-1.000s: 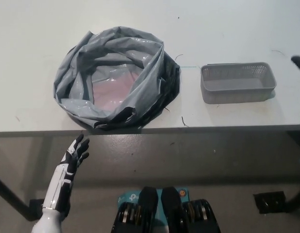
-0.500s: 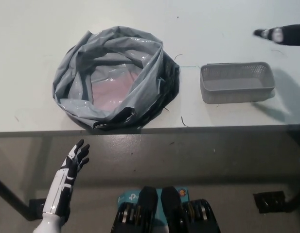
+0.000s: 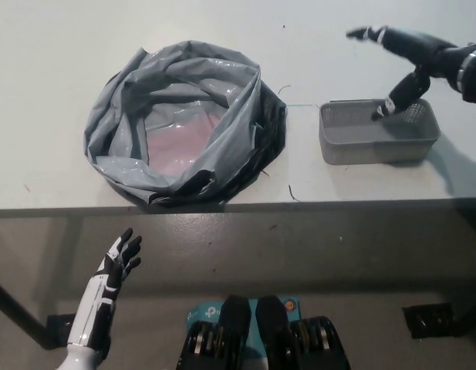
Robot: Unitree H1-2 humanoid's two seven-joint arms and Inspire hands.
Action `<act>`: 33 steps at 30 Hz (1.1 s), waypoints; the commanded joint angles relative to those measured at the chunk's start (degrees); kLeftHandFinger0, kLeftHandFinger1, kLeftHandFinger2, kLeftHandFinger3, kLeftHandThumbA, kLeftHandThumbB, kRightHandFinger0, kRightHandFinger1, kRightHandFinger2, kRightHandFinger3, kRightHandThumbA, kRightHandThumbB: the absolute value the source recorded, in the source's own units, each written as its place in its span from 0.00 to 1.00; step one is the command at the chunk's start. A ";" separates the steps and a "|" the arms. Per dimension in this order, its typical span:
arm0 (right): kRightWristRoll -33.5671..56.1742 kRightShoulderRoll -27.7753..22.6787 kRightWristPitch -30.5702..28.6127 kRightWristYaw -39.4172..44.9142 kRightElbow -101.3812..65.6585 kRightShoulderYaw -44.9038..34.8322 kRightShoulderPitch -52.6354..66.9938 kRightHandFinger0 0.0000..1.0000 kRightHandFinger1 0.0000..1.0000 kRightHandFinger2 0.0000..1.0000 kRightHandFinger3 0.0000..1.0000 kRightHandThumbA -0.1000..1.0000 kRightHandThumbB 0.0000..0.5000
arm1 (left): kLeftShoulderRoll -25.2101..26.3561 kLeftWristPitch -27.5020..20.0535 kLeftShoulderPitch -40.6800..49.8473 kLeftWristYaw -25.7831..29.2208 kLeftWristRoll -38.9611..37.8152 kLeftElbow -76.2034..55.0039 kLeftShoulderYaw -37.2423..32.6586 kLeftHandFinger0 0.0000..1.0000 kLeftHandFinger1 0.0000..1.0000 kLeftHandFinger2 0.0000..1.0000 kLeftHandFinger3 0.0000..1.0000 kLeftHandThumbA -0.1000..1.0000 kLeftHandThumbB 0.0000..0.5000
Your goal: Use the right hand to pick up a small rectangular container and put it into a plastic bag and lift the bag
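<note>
Nearest, below the table's front edge at the lower left, the white left hand (image 3: 118, 260) hangs with its dark fingers spread, holding nothing. Beyond it the table (image 3: 52, 46) carries two things. On the left sits the grey plastic bag (image 3: 183, 123), its sides rolled down and crumpled into a thick ring, mouth wide open, with a pinkish patch showing at its bottom. To its right, apart from it and near the table's front edge, stands the small rectangular container (image 3: 379, 131), a grey mesh basket lying level. Farther off, the black right hand (image 3: 400, 58) reaches in from the right above the container's far right part, fingers splayed, one dipping to the far rim, nothing gripped.
</note>
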 commanded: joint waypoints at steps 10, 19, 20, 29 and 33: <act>-11.56 0.40 1.39 16.09 11.56 12.83 -14.88 1.00 1.00 1.00 1.00 1.00 1.00 | 0.90 -2.43 0.87 -1.14 0.18 -1.75 -0.97 1.00 1.00 1.00 1.00 1.00 0.44; -12.98 4.09 1.54 16.07 19.29 12.66 -17.96 1.00 1.00 1.00 1.00 1.00 1.00 | 1.37 -2.42 0.54 -1.43 0.06 -1.51 -0.77 1.00 1.00 1.00 1.00 1.00 0.45; -13.10 4.35 1.64 16.18 19.51 12.55 -18.10 1.00 1.00 1.00 1.00 1.00 1.00 | 1.43 -2.42 0.50 -1.47 0.09 -1.49 -0.74 1.00 1.00 1.00 1.00 1.00 0.45; -14.39 5.89 -0.25 15.05 20.80 11.98 -17.07 1.00 1.00 1.00 1.00 1.00 1.00 | 1.78 -2.97 0.63 -2.04 -0.61 -1.24 -0.67 1.00 1.00 1.00 1.00 1.00 0.43; -14.94 6.42 -0.90 14.45 21.19 11.82 -16.39 1.00 1.00 1.00 1.00 1.00 1.00 | 1.63 -3.18 0.78 -2.13 -0.53 -1.11 -0.73 1.00 1.00 1.00 1.00 1.00 0.44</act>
